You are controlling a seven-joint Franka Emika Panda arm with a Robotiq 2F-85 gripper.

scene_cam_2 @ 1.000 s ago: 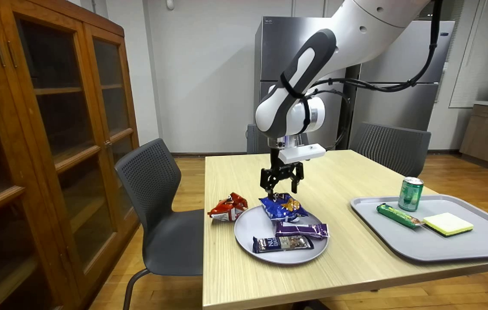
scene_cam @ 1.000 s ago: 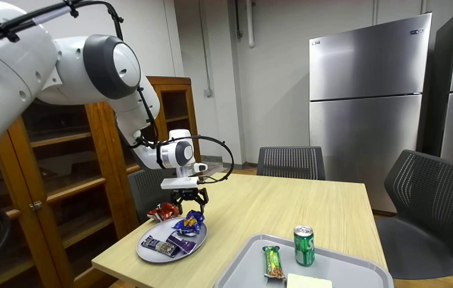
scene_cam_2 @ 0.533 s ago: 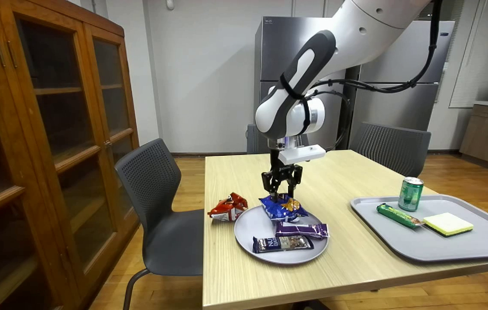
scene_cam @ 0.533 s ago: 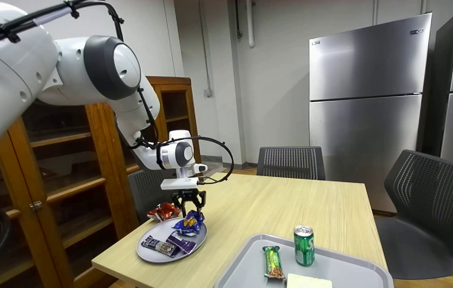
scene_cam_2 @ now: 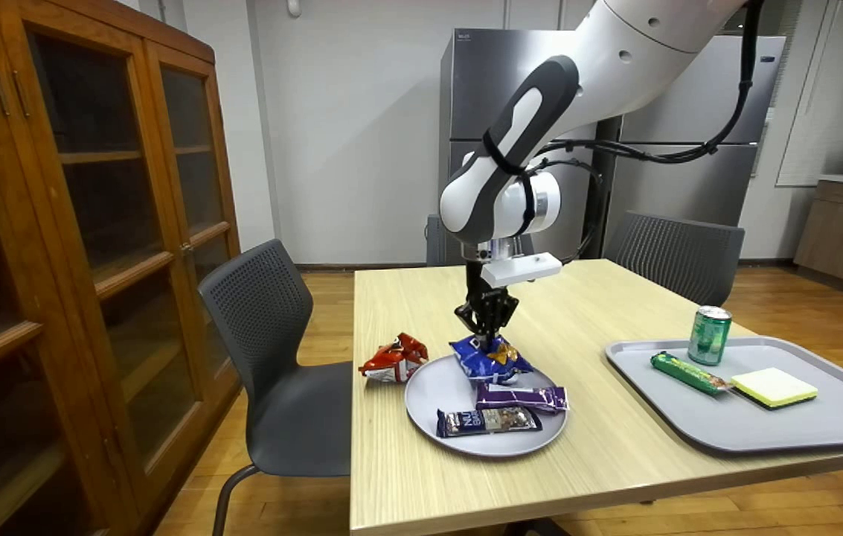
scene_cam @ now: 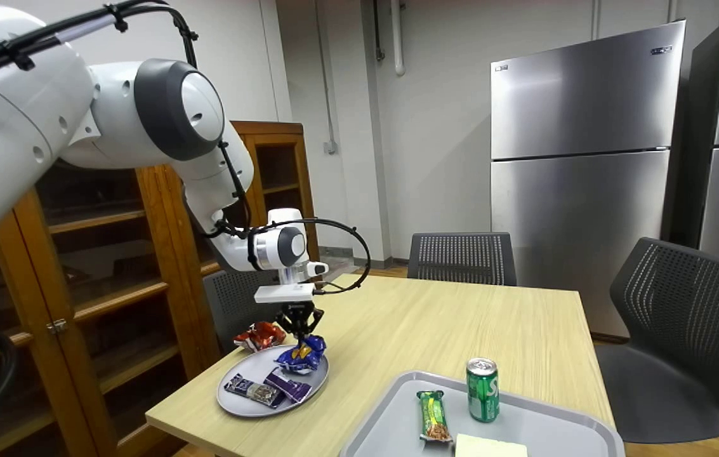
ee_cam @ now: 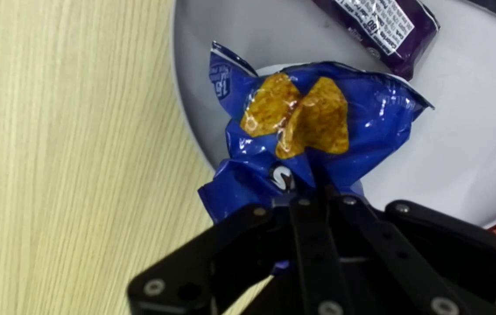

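Note:
My gripper point(ee_cam: 320, 190) is shut on a crinkled blue chip bag point(ee_cam: 374, 118); the foil folds gather between the fingers, whose tips are hidden in it. In an exterior view the gripper point(scene_cam_2: 486, 342) points straight down at the bag's back part. The blue bag point(scene_cam: 302, 360) rests at the edge of a round grey plate point(scene_cam_2: 432, 391). On the same plate lie a purple bar point(scene_cam_2: 521, 397) and a dark-wrapped nut bar point(scene_cam_2: 488, 421), in front of the bag. A red chip bag point(scene_cam_2: 397, 359) sits on the table just beside the plate.
A grey tray point(scene_cam_2: 800, 428) on the table holds a green can point(scene_cam_2: 709, 336), a green-wrapped bar point(scene_cam_2: 689, 374) and a yellow sponge point(scene_cam_2: 774, 387). Dark chairs point(scene_cam: 462, 259) stand around the wooden table point(scene_cam: 461, 324). A glass-fronted wooden cabinet point(scene_cam: 162, 254) rises behind the arm.
The jaws have gone from wide open to shut on the blue bag. The gripper has sunk slightly, and the bag's top has been pinched together. Everything else stays put.

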